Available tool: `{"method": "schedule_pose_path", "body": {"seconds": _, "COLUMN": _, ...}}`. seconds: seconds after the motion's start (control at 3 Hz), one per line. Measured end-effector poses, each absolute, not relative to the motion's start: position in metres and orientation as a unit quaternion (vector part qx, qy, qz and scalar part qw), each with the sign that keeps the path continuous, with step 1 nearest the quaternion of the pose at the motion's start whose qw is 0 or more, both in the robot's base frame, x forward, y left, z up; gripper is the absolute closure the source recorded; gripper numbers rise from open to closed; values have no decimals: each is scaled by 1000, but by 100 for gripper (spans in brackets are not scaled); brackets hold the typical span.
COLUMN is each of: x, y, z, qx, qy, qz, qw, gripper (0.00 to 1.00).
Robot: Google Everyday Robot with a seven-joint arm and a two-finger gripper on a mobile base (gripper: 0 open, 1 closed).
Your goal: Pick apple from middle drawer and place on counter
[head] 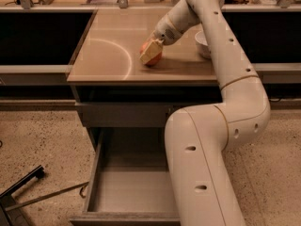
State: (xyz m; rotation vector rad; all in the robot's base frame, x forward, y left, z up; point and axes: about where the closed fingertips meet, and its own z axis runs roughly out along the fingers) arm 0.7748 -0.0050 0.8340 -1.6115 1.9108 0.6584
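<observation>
Camera view. Nearest, at 6 o'clock of the frame: the middle drawer (124, 194) is pulled out, its flat grey floor bare. The arm's (207, 159) thick white lower link hides the drawer's right side. At 8 o'clock a dark bar (22, 182) lies on the speckled floor (42, 135).

Above the drawer, a closed grey drawer front (117, 114) sits under the counter (103, 29) edge.

On the counter, right of centre: the apple (155, 60) rests on the tan top. The gripper (151, 55) comes down from 1 o'clock and is opening around the apple, with one pale finger pad (149, 53) flat against its near-left side. The far finger is hidden.

Pale arc mark (126, 60) at 9 o'clock of the apple. White bowl (202, 44) at 2 o'clock of it, apart, partly behind the arm.
</observation>
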Motion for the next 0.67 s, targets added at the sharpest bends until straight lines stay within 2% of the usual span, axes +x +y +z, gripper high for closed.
{"method": "schedule_pose_path", "body": {"seconds": 0.33, "x": 775, "y": -5, "z": 834, "qx": -599, "qy": 711, "qz": 245, "qw": 275, "gripper": 0}}
{"method": "schedule_pose_path", "body": {"seconds": 0.67, "x": 775, "y": -5, "z": 834, "qx": -599, "qy": 711, "qz": 245, "qw": 275, "gripper": 0}}
